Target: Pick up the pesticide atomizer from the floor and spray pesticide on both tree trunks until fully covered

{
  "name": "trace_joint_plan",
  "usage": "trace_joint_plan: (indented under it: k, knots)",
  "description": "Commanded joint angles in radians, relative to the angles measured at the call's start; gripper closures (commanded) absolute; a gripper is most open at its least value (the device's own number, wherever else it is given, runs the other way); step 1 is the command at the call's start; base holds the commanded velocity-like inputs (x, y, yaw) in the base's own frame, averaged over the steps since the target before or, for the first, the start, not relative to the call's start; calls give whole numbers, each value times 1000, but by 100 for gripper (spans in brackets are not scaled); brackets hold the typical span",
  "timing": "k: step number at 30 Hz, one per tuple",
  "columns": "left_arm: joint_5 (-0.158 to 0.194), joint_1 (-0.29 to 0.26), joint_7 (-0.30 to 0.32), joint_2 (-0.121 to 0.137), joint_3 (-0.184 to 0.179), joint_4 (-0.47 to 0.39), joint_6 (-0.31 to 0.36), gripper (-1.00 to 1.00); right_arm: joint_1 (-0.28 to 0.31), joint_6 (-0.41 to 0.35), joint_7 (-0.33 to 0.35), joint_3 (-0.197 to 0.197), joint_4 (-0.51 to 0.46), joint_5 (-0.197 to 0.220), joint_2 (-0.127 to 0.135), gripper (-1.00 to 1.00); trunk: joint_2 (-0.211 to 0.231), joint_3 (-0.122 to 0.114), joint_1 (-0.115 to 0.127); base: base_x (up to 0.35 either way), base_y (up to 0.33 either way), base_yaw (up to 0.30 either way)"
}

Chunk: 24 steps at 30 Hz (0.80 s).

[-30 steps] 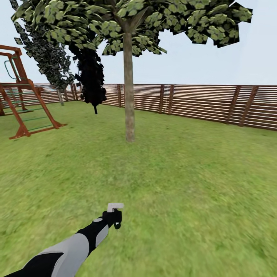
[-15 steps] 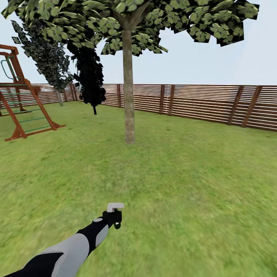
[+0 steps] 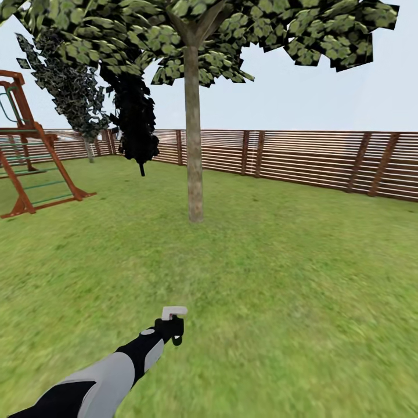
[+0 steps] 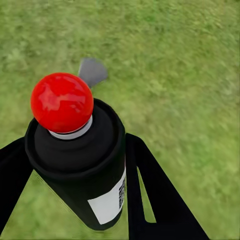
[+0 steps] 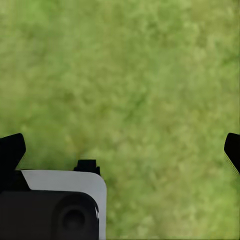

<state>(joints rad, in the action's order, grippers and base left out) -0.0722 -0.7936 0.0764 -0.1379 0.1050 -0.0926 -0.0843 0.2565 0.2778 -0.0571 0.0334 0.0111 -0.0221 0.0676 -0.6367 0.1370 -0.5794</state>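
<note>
A: Where is the pesticide atomizer [image 4: 80,165] at this moment?

B: In the left gripper [image 3: 172,328], out at the end of the left arm, low over the lawn [image 3: 302,302]. The left wrist view shows the black bottle clamped between the two dark fingers [image 4: 150,190], its red tip [image 4: 62,102] toward the camera and a white label on its side. From the head view the pale trigger head [image 3: 173,312] sits just above the gripper.

A: And the right gripper [image 5: 122,150]?

B: Its fingertips stand far apart at the two edges of the right wrist view, nothing between them, only grass below.

A: What lies ahead?

B: A tree [image 3: 197,35] with a straight grey-brown trunk [image 3: 194,133] rising from the grass, well beyond the atomizer, its flat leafy canopy spreading across the top. Behind it runs the brown slatted fence [image 3: 302,157]. To the left stands a wooden playset [image 3: 29,157], and between playset and trunk a dark narrow cypress [image 3: 134,113], with another leafy tree [image 3: 69,87] further back by the fence.
</note>
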Motion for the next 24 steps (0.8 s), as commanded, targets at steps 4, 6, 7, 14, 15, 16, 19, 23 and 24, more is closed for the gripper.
trace_joint_plan:
  k: [4, 6, 7, 14, 15, 16, 19, 23, 24]
  knots:
    - [-8, -1, 3, 0, 8, 1, -3, 100, 1, 3, -4, 3, 1, -2, 0, -100, -1, 1, -1, 350, 0, 0]
    - [-8, -1, 3, 0, 8, 1, -4, 100, 1, 3, -4, 3, 1, -2, 0, -100, -1, 1, -1, 350, 0, 0]
    - [-8, -1, 3, 0, 8, 1, -4, 100, 1, 3, -4, 3, 1, -2, 0, -100, -1, 1, -1, 350, 0, 0]
    - [-8, -1, 3, 0, 9, 1, -5, 100, 0, 3, -4, 3, 3, -2, -3, -100, -1, 1, -1, 350, 0, 0]
    - [-8, -1, 3, 0, 10, 1, -5, 100, 1, 3, -4, 3, 3, -2, -3, -100, -1, 1, -1, 350, 0, 0]
    - [-8, -1, 3, 0, 10, 1, -5, 100, 1, 3, -4, 3, 3, -2, -3, -100, -1, 1, -1, 350, 0, 0]
    - [-8, -1, 3, 0, 10, 1, -5, 100, 1, 3, -4, 3, 3, -3, -4, -100, -1, 1, -1, 350, 0, 0]
    - [-8, -1, 3, 0, 10, 1, -5, 100, 1, 3, -4, 3, 3, -3, -4, -100, -1, 1, -1, 350, 0, 0]
    - [-8, -1, 3, 0, 10, 1, -5, 100, 1, 3, -4, 3, 3, -3, -4, -100, -1, 1, -1, 350, 0, 0]
